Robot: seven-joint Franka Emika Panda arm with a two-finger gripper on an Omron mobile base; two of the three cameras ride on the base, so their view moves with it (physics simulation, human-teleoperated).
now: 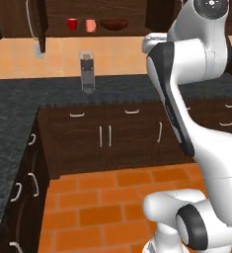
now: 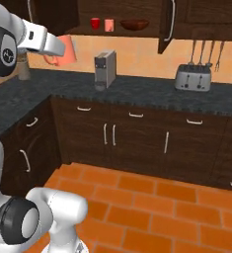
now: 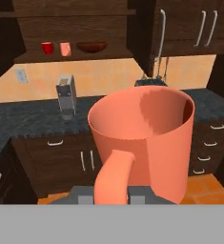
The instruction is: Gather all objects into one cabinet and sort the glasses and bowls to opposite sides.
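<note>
Between the gripper point(image 3: 111, 194) tips, pinched by its handle, sits a salmon-orange cup point(image 3: 147, 143).

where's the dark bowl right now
The bowl sits on the open cabinet shelf, rightmost, beside the salmon cup and red cup, above the coffee machine.

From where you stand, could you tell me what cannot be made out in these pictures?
- Pincer fingertips, hand view: covered by the salmon-orange mug and its handle.
- Toaster, hand view: mostly behind the mug's rim.
- Cabinet upper part, left base view: cut off by the top edge.
- Red cup on the shelf: too small to tell whether it has a handle.
</note>
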